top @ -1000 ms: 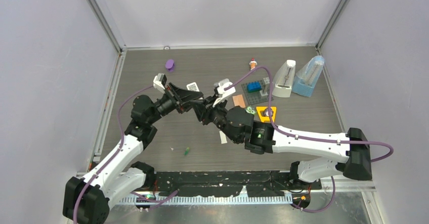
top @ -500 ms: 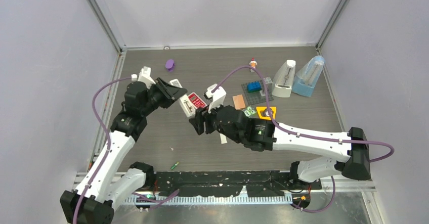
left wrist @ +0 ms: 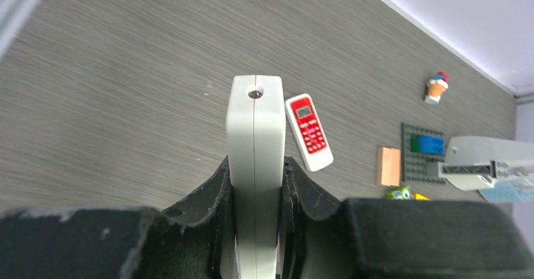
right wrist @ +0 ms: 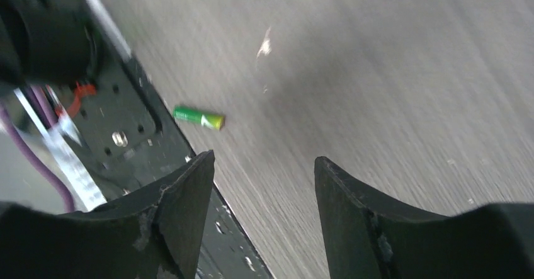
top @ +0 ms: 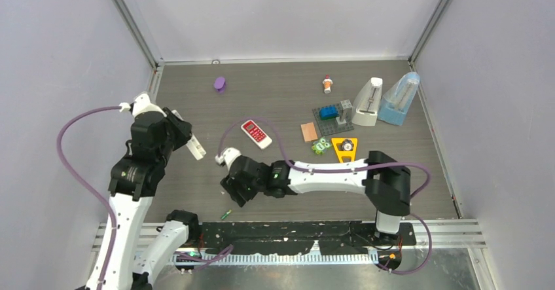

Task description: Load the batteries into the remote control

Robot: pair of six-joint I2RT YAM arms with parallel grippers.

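Green battery (right wrist: 198,117) lies at the near edge of the table (right wrist: 390,52); likely light, smooth, prone to roll. Best gripped across its middle. Right gripper (right wrist: 261,165) hovers near it, jaws apart. Left gripper (left wrist: 255,187) clamped on white remote (left wrist: 254,121).

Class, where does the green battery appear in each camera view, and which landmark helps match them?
Top external: the green battery lies low, left of centre, at the table's near edge beside the black base plate.
Left wrist: not in it; the white casing fills the centre.
Right wrist: upper left of centre, beside the same plate.
Shared landmark: the black base plate, seen in the top and right wrist views only.
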